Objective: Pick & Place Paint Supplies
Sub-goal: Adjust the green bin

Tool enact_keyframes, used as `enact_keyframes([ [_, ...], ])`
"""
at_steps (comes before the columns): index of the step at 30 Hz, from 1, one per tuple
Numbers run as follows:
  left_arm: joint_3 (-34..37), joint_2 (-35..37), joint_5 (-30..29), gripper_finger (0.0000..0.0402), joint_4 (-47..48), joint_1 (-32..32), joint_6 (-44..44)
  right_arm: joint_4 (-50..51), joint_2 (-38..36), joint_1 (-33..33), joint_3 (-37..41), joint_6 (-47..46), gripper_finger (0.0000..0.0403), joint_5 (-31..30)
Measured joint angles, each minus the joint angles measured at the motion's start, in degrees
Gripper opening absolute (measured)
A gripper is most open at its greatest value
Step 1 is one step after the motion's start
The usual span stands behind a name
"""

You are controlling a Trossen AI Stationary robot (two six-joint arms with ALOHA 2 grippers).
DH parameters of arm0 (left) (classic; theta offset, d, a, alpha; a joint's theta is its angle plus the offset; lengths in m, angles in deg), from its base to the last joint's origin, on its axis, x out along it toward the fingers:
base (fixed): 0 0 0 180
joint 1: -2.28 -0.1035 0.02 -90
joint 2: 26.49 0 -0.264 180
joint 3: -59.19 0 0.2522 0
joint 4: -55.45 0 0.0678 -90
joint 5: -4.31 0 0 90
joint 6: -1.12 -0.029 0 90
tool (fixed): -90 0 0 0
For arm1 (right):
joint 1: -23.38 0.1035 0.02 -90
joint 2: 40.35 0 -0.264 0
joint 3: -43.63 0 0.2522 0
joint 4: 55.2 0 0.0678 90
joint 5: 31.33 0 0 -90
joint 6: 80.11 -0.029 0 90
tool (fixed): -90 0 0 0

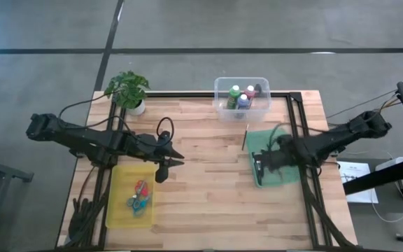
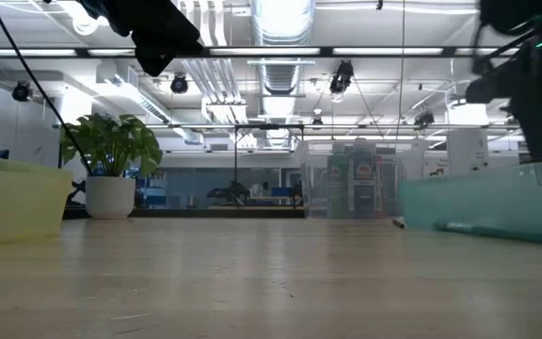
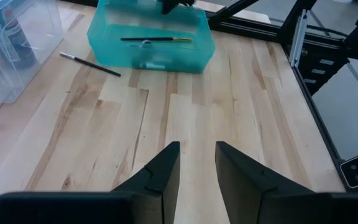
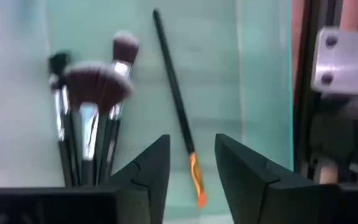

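Yellow plastic marks the nearest tray (image 1: 120, 183), at the front left of the wooden table (image 1: 201, 175); it holds a small heap of scissors (image 1: 139, 195) with red, blue and grey handles, too tangled to count. Just beyond it the left gripper (image 1: 175, 159) hangs above bare wood, its fingers (image 3: 166, 169) set a narrow gap apart and holding nothing. Across the table, to the right, sits one teal tray (image 1: 280, 178). The right gripper (image 1: 259, 165) hovers over it, fingers parted a little, empty. Inside the tray lie one thin dark brush with an orange tip (image 4: 178, 109) and a cluster of about three bristle-headed brushes (image 4: 89, 118). One more thin dark brush (image 1: 245, 136) lies loose on the wood just beside the teal tray's far left corner. Farthest back stands a clear bin (image 1: 222, 105) with three white-capped bottles (image 1: 243, 98): green, blue and pink. A potted plant (image 1: 127, 89) occupies the far left corner.
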Motion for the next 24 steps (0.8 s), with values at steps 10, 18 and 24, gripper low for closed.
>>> enact_keyframes([
  [10, 0.1, 0.0, 0.0, 0.0113, 0.4, 0.0, 0.1, -4.4, 0.0, -23.3, 0.2, 23.7, 0.0014, -2.7],
  [18, 0.1, 0.0, 0.0, 0.0113, 0.5, 0.0, 0.2, -8.8, 0.1, -33.8, 1.8, 33.1, 0.0008, -3.8],
  [24, 0.1, 0.0, 0.2, 0.0113, 0.9, 0.0, 0.5, -13.5, 0.1, -36.1, 5.9, 33.3, 0.0008, -2.2],
])
